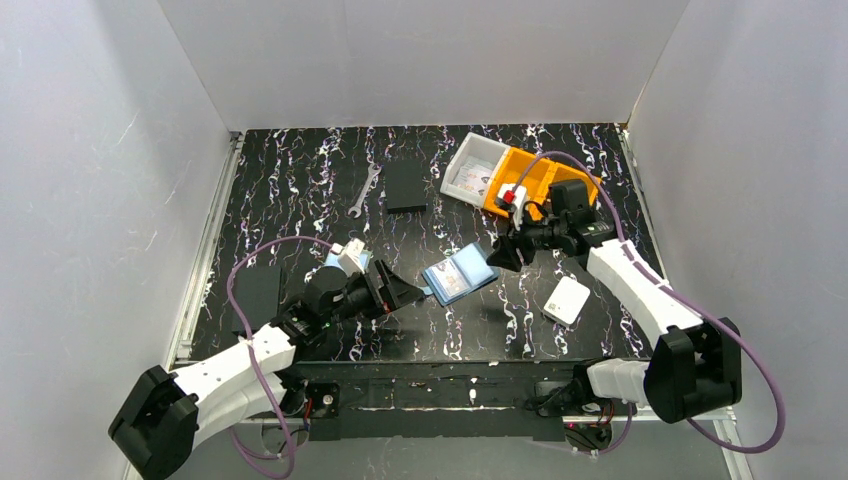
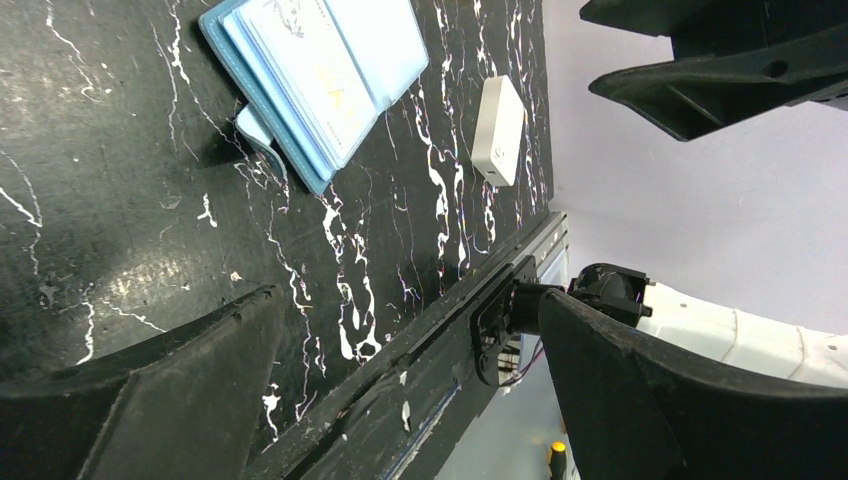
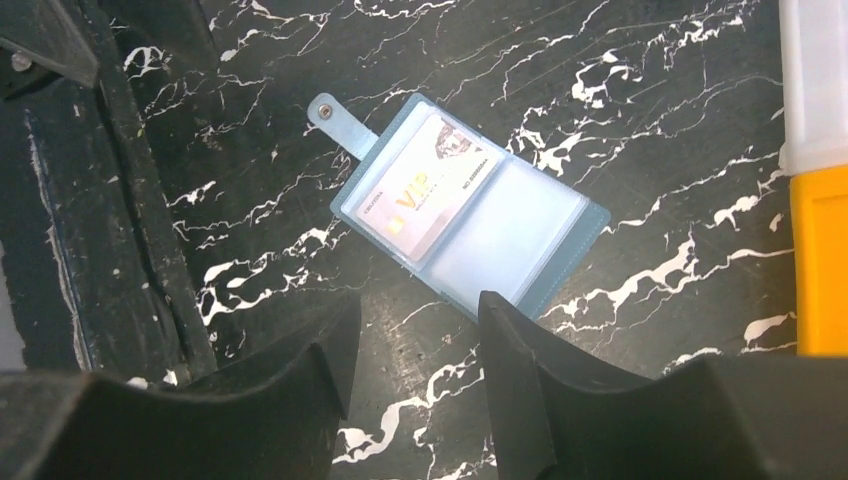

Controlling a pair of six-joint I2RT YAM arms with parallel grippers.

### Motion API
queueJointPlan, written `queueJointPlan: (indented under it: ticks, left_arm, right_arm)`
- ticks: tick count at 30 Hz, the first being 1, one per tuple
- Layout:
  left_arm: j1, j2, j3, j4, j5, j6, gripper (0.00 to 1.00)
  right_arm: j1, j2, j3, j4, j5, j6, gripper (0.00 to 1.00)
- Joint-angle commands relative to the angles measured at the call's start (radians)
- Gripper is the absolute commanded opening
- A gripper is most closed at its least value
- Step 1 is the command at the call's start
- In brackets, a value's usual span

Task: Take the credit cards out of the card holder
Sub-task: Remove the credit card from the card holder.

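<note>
The card holder (image 1: pixel 460 273) lies open and flat on the black marbled table (image 1: pixel 300 180), near its centre and between the two grippers. Its clear pockets face up. In the right wrist view, the pocket next to the snap tab holds one credit card (image 3: pixel 425 190) bearing a small portrait. The adjoining pocket shows only a pale panel.

The left gripper (image 1: pixel 405 293) is at the holder's left side, with its fingertips just beside the holder's near-left edge. Its jaws are spread fully and hold nothing. In the left wrist view, the holder (image 2: pixel 310 70) lies beyond the fingertips and outside the gap.

The right gripper (image 1: pixel 500 255) is at the holder's far-right corner. Its jaws are parted to a moderate gap and are empty. In the right wrist view, the holder (image 3: pixel 470 215) lies just ahead of the fingertips (image 3: pixel 510 340), with no contact visible.

A white rounded box (image 1: pixel 567 299) lies to the right of the holder, nearer the arm bases. An orange bin (image 1: pixel 540 172) and a white bin (image 1: pixel 462 160) stand at the far right.
</note>
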Motion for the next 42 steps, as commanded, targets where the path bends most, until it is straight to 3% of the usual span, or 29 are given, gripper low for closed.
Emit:
queueJointPlan:
  ticks: [1, 13, 42]
  left_arm:
    - [-0.017, 0.031, 0.055, 0.011, 0.031, -0.003, 0.98]
    - [-0.052, 0.099, 0.090, 0.011, 0.010, -0.004, 0.98]
    - [-0.086, 0.184, 0.162, 0.018, -0.010, 0.038, 0.98]
  right_arm:
    - [-0.057, -0.053, -0.068, 0.147, -0.139, 0.080, 0.55]
    - [-0.117, -0.060, -0.181, 0.283, -0.221, 0.174, 0.58]
    - [-0.133, -0.021, -0.256, 0.356, -0.244, 0.179, 0.60]
